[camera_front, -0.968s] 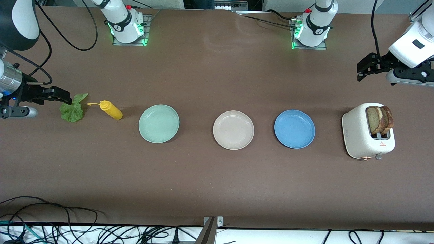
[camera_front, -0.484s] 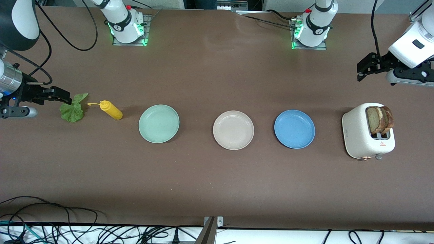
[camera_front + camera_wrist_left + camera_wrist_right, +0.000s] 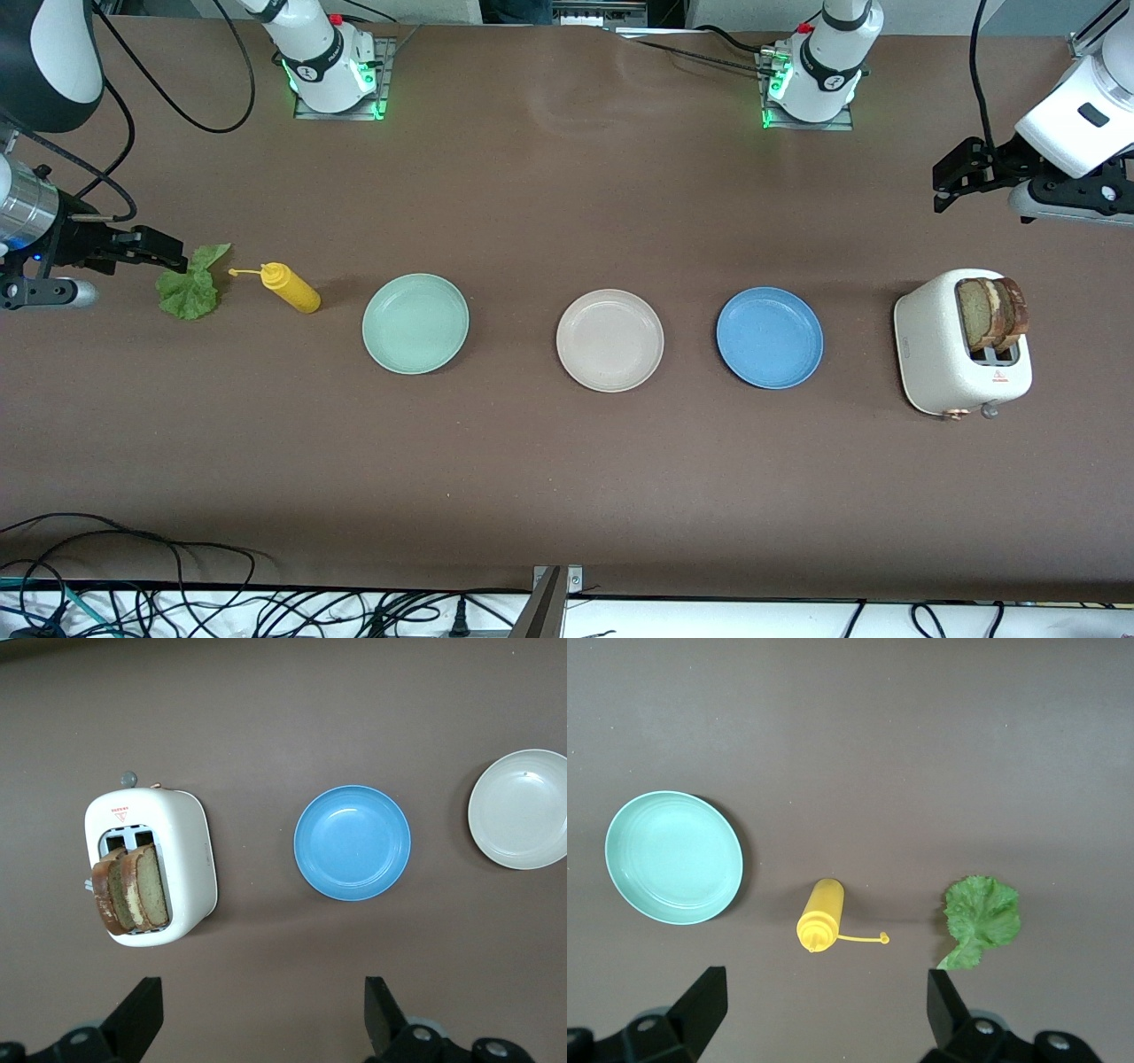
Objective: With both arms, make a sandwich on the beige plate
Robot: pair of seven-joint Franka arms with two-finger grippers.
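Nothing has moved. Three plates sit in a row, beige plate [image 3: 609,340] in the middle; two bread slices [image 3: 991,312] stand in one toaster [image 3: 961,346], its label unreadable; one lettuce leaf [image 3: 190,285] lies beside one mustard bottle [image 3: 290,287]. Left gripper [image 3: 261,1019] and right gripper [image 3: 824,1014] hang with fingers spread.

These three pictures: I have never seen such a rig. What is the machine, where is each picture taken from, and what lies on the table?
Two white robot arms stand at a brown table. The front view looks down from across it; each wrist view looks down from a camera on one arm.

In a row: lettuce leaf, yellow squeeze bottle, mint-green plate, beige plate, blue plate, and a white toaster holding two bread slices.

The right gripper hangs over the lettuce, the left gripper up by the toaster's end. Both have open fingers and hold nothing.
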